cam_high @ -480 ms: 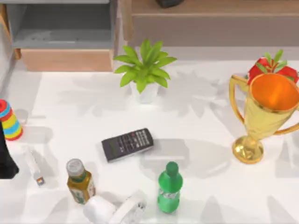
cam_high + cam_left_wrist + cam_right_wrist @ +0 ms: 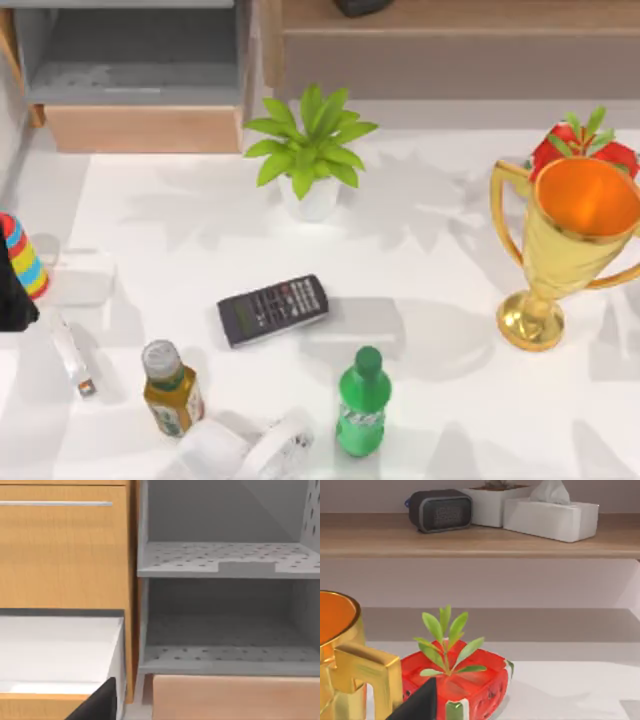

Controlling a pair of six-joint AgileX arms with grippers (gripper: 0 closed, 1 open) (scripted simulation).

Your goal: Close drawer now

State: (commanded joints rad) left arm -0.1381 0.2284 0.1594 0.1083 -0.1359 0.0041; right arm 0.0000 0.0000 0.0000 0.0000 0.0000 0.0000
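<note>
The drawer (image 2: pixel 140 128) stands pulled out at the table's far left corner, its light tan front panel facing the table and its grey inside (image 2: pixel 135 60) open to view. My left arm (image 2: pixel 12 290) is a black shape at the table's left edge, well in front of the drawer. In the left wrist view the tan panel (image 2: pixel 235 697) lies low ahead with the grey perforated floor (image 2: pixel 225 652) above it, and a dark part of my left gripper (image 2: pixel 97 705) shows at the edge. A dark part of my right gripper (image 2: pixel 420 702) shows before a red pot.
A potted plant (image 2: pixel 310 150) stands just right of the drawer. On the table are a striped toy (image 2: pixel 22 255), a calculator (image 2: pixel 272 308), two bottles (image 2: pixel 170 388) (image 2: pixel 362 402) and a gold trophy (image 2: pixel 565 240). A long brown shelf unit (image 2: pixel 450 50) runs along the back.
My left arm has moved along the left edge toward the far side, now overlapping the striped toy. The drawer and the other objects have not moved.
</note>
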